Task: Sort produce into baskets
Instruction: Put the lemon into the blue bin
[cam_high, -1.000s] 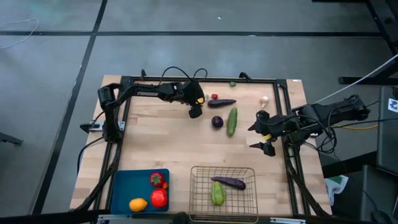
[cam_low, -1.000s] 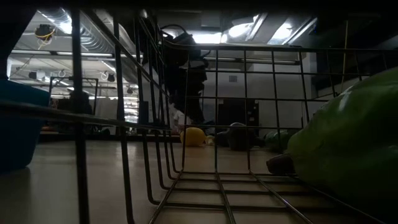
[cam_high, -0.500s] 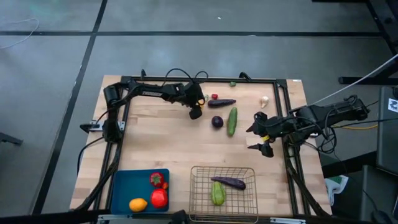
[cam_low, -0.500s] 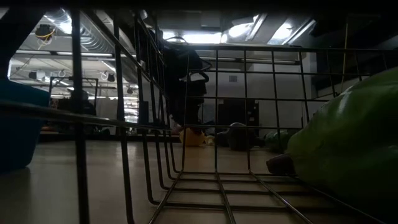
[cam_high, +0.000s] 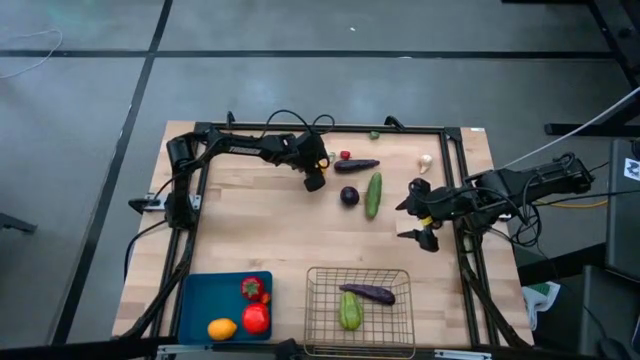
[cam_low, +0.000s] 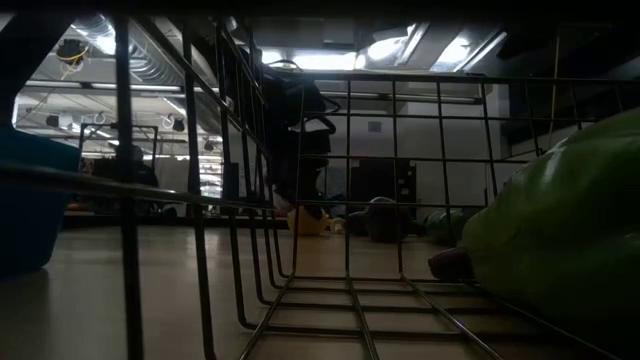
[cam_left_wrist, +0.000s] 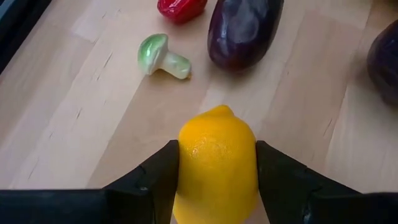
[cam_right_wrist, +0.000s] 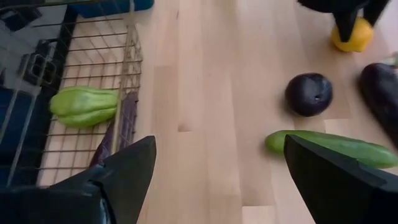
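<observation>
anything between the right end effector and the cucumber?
Nothing: bare wood between the right end effector and the cucumber in the high view. The right wrist view shows the same, with the cucumber lying just ahead of its open fingers.

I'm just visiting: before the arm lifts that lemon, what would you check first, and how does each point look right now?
1. Left gripper closed on the lemon, a finger on each side: ok.
2. Lemon centred between the fingers: ok.
3. Lemon off the table: cannot tell.
4. Room in the blue tray beside the fruit there: ok.
5. Right gripper open, at the table's right side, away from the tray: ok.
6. Mushroom and eggplant apart from the lemon: ok.
</observation>
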